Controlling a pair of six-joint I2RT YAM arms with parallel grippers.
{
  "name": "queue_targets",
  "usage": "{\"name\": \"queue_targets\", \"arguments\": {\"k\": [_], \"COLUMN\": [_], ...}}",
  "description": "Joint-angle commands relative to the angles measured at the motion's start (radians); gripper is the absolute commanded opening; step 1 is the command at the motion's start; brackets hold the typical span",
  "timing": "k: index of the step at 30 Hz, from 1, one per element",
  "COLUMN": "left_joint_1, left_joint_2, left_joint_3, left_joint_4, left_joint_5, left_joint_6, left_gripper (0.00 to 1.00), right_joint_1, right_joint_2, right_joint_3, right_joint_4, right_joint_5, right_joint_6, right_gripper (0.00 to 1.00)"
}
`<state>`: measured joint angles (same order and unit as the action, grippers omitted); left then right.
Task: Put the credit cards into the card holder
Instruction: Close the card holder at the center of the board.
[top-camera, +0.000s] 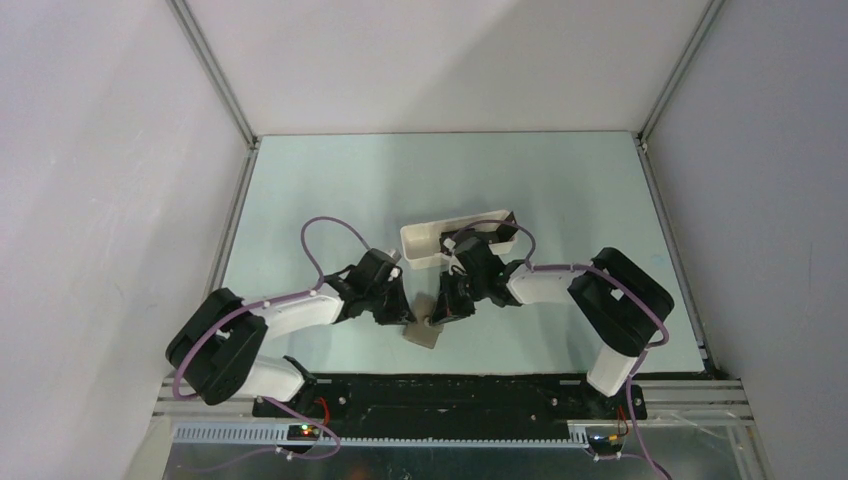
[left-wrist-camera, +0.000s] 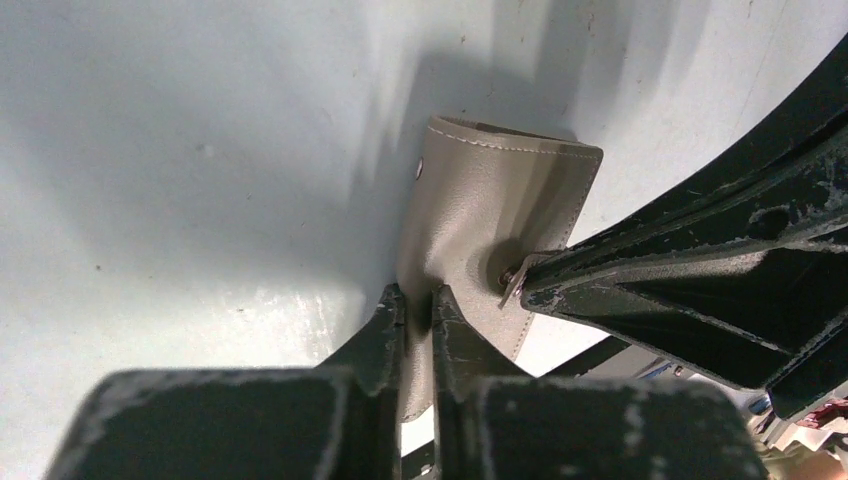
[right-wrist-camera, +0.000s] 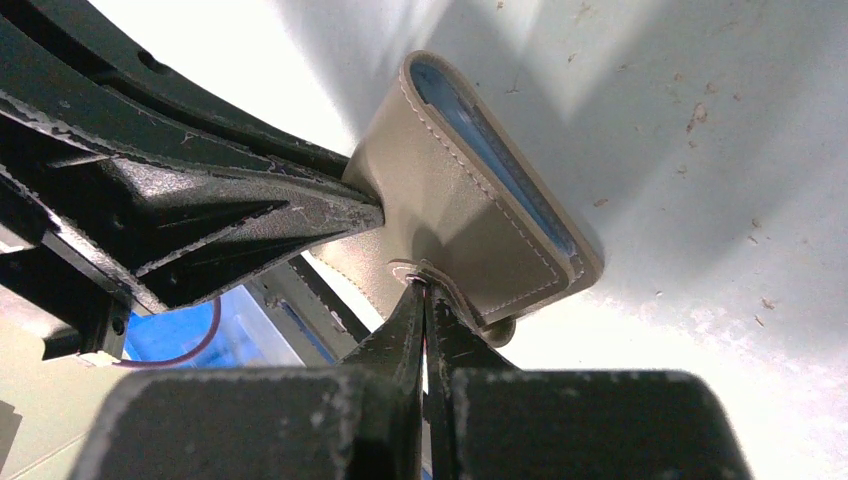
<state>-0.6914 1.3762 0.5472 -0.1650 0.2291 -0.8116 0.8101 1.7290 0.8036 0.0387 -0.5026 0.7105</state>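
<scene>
left tool (left-wrist-camera: 412, 300): clamped on one edge of the card holder. Its two black fingers (left-wrist-camera: 385, 330) stand close together, with the grey-brown leather pinched between them.
right tool (right-wrist-camera: 425, 292): tips pressed together on the holder's small closing tab. It comes in from the side opposite the left tool.
card holder (top-camera: 425, 333): held between the two tools over the near middle of the surface. It is tilted, with its stitched outer face toward both wrist cameras. Light blue lining shows along its slightly spread upper edge in the right wrist view. Whether its lower edge touches the surface cannot be told.
surface (top-camera: 560, 180): pale, with small dark specks around the holder and the holder's shadow on it.
tray (top-camera: 425, 243): long and white, lying beyond the holder, near it but apart.
right arm (top-camera: 560, 285): reaches across the tray's right end and hides part of it. What the tray holds cannot be made out.
</scene>
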Motion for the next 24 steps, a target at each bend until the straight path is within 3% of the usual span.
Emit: {"name": "queue_targets", "arguments": {"k": [1, 13, 24], "left_joint_1": [-0.035, -0.083, -0.115], "left_joint_2": [0.048, 0.086, 0.121], "left_joint_3": [0.005, 0.056, 0.104], "left_joint_4": [0.036, -0.041, -0.087], "left_joint_5": [0.011, -0.034, -0.060], "left_joint_6": [-0.006, 0.015, 0.030], "left_gripper": [0.01, 0.00, 0.00], "right_joint_1": [0.016, -0.002, 0.042], "right_joint_2": [0.062, 0.027, 0.149], "right_joint_3": [0.011, 0.025, 0.122], "right_joint_4": [-0.023, -0.032, -0.265], "right_joint_5": [0.131, 0.156, 0.342], "right_joint_6": [-0.022, -0.005, -0.038], "right_gripper": [0.00, 0.00, 0.00]}}
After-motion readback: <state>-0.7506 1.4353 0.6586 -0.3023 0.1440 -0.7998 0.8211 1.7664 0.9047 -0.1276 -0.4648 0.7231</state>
